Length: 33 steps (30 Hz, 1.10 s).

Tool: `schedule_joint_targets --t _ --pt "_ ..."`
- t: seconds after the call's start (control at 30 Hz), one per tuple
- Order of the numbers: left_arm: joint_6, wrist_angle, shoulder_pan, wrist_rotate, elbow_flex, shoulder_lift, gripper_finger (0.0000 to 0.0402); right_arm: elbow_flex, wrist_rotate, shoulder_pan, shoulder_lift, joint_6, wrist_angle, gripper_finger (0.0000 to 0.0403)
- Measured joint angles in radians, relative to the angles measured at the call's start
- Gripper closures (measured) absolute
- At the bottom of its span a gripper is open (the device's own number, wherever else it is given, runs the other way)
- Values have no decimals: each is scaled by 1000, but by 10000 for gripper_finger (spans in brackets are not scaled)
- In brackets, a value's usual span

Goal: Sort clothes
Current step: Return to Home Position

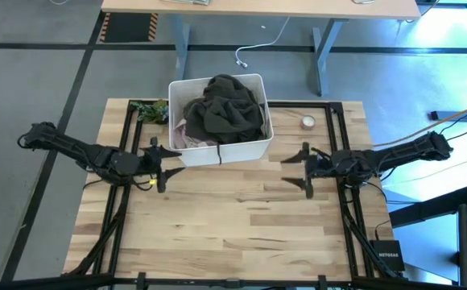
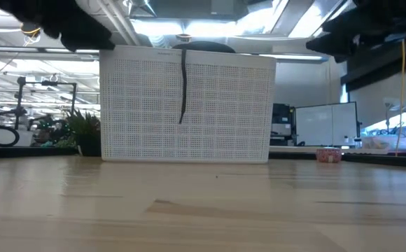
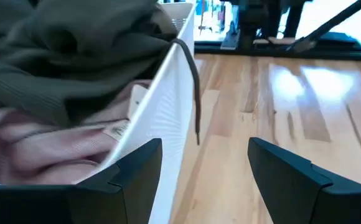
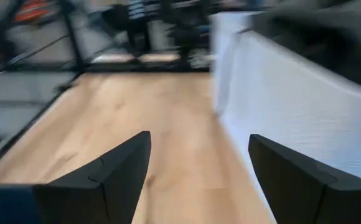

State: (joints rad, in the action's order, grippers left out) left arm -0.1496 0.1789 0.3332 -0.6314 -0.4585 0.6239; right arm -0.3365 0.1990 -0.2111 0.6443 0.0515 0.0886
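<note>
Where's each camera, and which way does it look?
High view: above the table, looking straight down; left arm, right arm show, plus the bin of clothes.
Low view: at tabletop height, facing the bin's wall; arm parts up top.
Left wrist view: on the left arm, past the open left gripper along the bin's side.
Right wrist view: on the right arm, past the open right gripper, bin beside.
All four share the bin.

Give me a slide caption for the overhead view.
Clothes heaped in the white bin, olive-grey garment on top; left gripper and right gripper open, empty, near its front corners.
</note>
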Motion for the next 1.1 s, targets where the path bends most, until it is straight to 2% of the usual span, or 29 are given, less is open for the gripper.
schedule_joint_targets --t 0.07,0.13,0.2,0.27,0.5,0.83,0.97,1.1 --pt "27 -70 0 19 52 -24 169 20 -95 20 -15 -11 -5 114" --pt "61 -113 0 100 108 -70 169 43 -165 47 -29 -7 -5 114" --pt "70 -119 1 169 150 -123 169 75 -225 75 -46 -4 -20 114" --pt "51 -119 1 184 188 -179 169 97 -261 100 -69 0 -4 114" --pt "61 -182 1 192 299 -340 169 195 -255 155 -156 23 82 113" --pt "79 -178 1 229 391 -534 169 271 -258 154 -290 57 95 113" --pt "116 -126 -16 370 398 -617 169 286 -309 154 -336 57 100 113" --pt "104 -105 -71 372 404 -618 169 325 -297 154 -382 58 116 113"
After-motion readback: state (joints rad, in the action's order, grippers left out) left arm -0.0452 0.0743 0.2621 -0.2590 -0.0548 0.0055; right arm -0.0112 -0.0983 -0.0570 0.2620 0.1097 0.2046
